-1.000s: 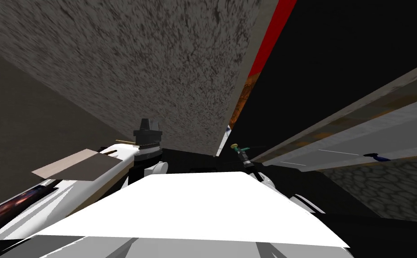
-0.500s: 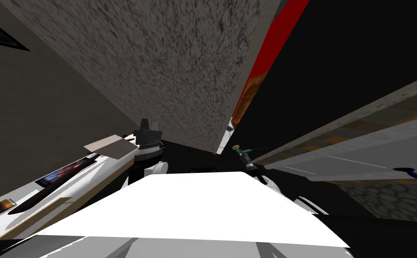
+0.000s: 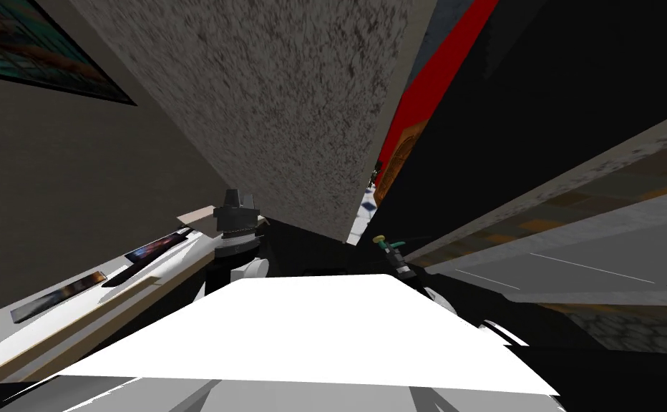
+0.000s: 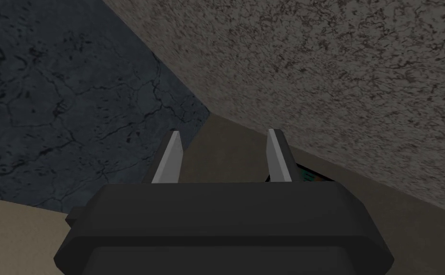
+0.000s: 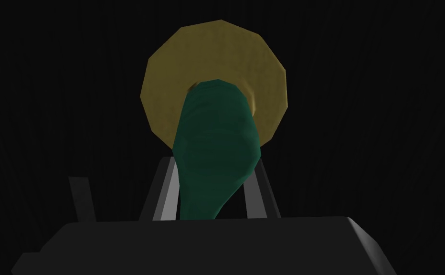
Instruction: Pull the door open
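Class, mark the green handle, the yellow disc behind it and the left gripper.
green handle (image 5: 217,143): right wrist view, middle of its lever.
yellow disc (image 5: 207,52): right wrist view, bare upper face.
left gripper (image 4: 223,133): left wrist view, midway between its fingertips.

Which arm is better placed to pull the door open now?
Right. The right claw is shut on the green door handle, fingers pressing its sides. The left claw is open and empty, facing a speckled wall.

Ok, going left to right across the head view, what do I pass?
picture → left end effector → green handle → grey panel
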You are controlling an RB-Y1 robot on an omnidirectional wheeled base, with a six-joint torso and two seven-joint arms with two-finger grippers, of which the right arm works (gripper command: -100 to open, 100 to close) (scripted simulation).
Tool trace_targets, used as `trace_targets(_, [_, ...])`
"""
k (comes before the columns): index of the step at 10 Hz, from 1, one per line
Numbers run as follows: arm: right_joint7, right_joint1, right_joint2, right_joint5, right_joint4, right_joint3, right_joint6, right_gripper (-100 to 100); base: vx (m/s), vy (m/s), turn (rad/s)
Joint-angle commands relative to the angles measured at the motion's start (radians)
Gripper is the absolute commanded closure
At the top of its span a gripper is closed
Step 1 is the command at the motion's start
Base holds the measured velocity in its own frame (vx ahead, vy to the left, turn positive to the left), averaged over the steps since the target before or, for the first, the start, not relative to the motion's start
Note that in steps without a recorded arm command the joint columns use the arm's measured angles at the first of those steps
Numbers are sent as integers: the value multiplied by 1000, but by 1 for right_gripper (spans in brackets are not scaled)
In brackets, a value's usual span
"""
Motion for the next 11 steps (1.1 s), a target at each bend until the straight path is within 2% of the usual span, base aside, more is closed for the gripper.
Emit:
trace_targets(1, [-5,3,-5,-3,18,6,-27,100,-225,-104,263])
trace_targets(4, [-13,21,-19,-13,40,18,-73,100,-236,-102,206])
trace_targets(8, [-19,37,-32,-23,61,29,-117,100,-216,-90,163])
trace_targets(9, [-18,38,-22,-17,51,34,-107,100,-90,-34,35])
trace_targets(11, [-20,37,-24,-22,63,42,-121,100,-202,-78,222])
